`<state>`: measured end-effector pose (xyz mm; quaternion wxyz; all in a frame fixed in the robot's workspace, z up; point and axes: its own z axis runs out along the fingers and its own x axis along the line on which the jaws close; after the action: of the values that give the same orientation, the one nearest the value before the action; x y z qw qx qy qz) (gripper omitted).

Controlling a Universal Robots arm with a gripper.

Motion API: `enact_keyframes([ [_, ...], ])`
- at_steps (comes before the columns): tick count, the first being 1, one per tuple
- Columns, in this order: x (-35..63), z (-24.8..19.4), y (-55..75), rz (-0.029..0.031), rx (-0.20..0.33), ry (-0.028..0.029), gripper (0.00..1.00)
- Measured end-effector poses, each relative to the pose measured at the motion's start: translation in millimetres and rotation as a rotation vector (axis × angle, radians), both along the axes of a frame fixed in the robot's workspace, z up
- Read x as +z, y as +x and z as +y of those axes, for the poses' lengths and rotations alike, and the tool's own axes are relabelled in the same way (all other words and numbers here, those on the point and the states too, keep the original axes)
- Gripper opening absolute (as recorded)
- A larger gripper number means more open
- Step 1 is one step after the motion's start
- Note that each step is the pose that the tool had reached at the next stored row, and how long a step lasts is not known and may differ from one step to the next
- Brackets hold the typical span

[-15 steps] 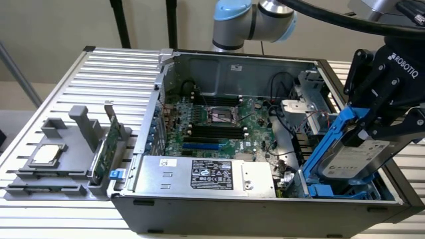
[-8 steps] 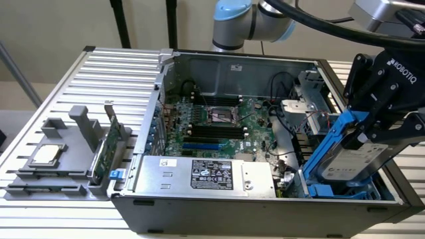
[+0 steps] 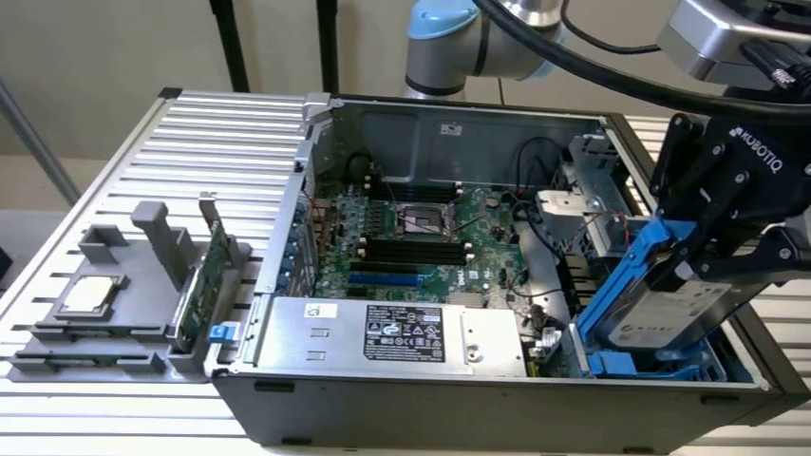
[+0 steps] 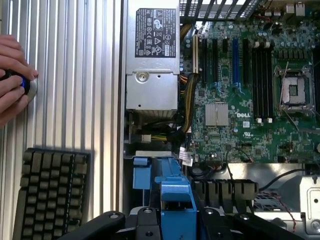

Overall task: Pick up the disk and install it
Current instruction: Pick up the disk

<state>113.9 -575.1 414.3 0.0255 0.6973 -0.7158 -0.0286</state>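
Clamped in the gripper (image 3: pixel 720 261), the disk (image 3: pixel 666 313) hangs tilted over the blue drive bay (image 3: pixel 633 366) at the front corner of the computer case (image 3: pixel 507 399), on the exterior view's right: installing is in hand, and seating likely calls for squaring it to the bay.

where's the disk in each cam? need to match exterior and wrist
Exterior view: the disk is at the exterior view's right, tilted over that end of the open case, clamped in the gripper.
Wrist view: the disk shows as its blue carrier frame, close to the camera between the gripper's black links.
Shared landmark: the power supply with its black label.
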Motion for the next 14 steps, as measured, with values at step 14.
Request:
enact_keyframes([
  [14,-14.1,0.3,0.0,0.0043,0.0,0.0096,0.33],
])
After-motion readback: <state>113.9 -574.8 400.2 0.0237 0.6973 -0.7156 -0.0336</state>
